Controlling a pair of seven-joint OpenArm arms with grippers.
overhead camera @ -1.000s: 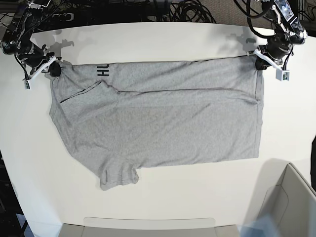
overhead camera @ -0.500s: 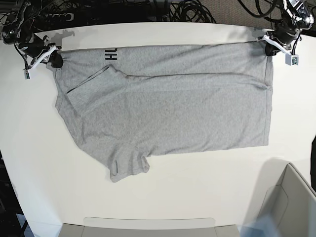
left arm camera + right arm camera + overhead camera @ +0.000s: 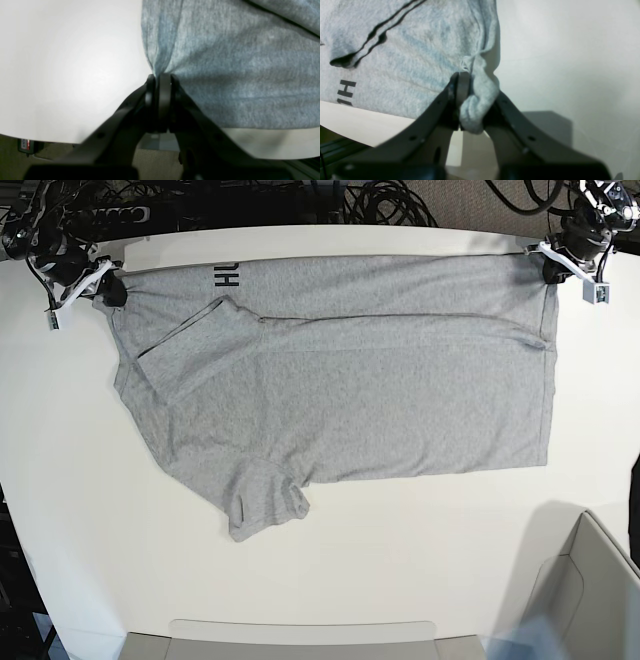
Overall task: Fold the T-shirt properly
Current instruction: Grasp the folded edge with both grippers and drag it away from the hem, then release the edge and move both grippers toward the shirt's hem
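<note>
Both corners at the table's point(image 3: 330, 580) far edge are pinched: the left gripper point(image 3: 160, 80) and right gripper point(image 3: 470, 100) each clamp the T-shirt point(image 3: 350, 400). Probably best keep that edge taut and level while laying it flat.

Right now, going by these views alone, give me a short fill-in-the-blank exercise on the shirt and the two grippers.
1. The left gripper is ____ on a corner of the T-shirt.
2. The right gripper pinches a bunched wad of ____ fabric.
3. The black lettering lies near the table's ____ edge in the base view.

Missing words: shut; grey; far
</note>
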